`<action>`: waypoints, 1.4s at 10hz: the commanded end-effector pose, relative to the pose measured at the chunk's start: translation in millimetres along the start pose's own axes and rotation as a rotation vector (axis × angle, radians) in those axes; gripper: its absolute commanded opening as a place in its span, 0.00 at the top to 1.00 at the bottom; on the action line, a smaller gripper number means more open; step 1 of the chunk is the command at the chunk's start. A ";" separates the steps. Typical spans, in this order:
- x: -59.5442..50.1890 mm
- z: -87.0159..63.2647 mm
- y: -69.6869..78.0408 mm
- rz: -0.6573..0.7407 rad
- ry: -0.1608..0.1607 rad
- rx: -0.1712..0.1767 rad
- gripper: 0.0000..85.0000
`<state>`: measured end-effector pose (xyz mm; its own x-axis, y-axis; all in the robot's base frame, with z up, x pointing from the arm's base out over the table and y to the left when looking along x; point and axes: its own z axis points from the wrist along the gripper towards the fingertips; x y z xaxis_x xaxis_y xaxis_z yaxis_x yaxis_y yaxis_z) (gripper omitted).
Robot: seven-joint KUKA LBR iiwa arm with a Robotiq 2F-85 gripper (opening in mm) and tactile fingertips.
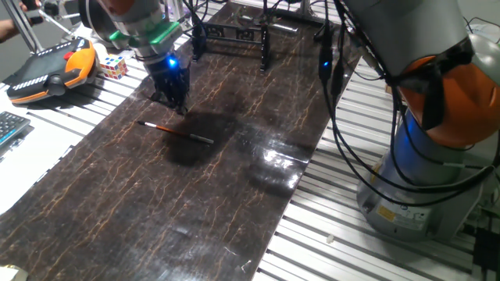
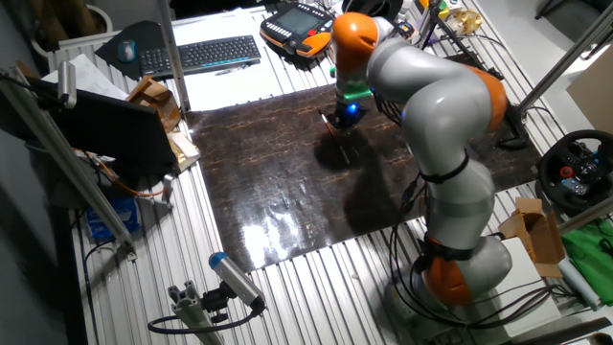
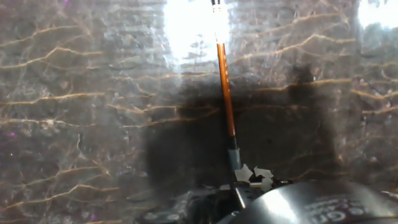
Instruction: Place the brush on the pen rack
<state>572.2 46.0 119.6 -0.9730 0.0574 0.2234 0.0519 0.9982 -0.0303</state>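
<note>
The brush (image 1: 176, 131) lies flat on the dark marbled mat (image 1: 195, 195), its orange handle pointing left and its silvery end pointing right. My gripper (image 1: 175, 101) hangs well above the mat, a little behind the brush and apart from it, with nothing in it. Its fingers are dark against the mat and their gap does not show. In the hand view the brush (image 3: 225, 93) runs from the top edge down to the hand's body at the bottom. The pen rack (image 1: 234, 33) stands at the far end of the mat.
An orange-and-black teach pendant (image 1: 51, 70) and a colour cube (image 1: 113, 66) sit left of the mat. A keyboard (image 1: 9, 129) is at the left edge. Black cables (image 1: 344, 133) hang along the mat's right side by the arm's base (image 1: 430, 179).
</note>
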 end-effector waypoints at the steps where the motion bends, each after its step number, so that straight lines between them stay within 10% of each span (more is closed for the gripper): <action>1: 0.0 0.0 0.0 0.020 0.028 -0.005 0.99; 5: -16.0 15.8 3.8 0.031 -0.005 0.008 0.97; 7: -28.0 30.2 4.1 0.023 -0.055 0.012 0.79; 10: -36.8 44.9 4.3 -0.004 -0.046 0.003 0.59; 14: -47.2 61.4 3.2 -0.038 -0.045 -0.019 0.56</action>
<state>604.9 45.3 48.6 -0.9837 0.0189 0.1787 0.0185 0.9998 -0.0037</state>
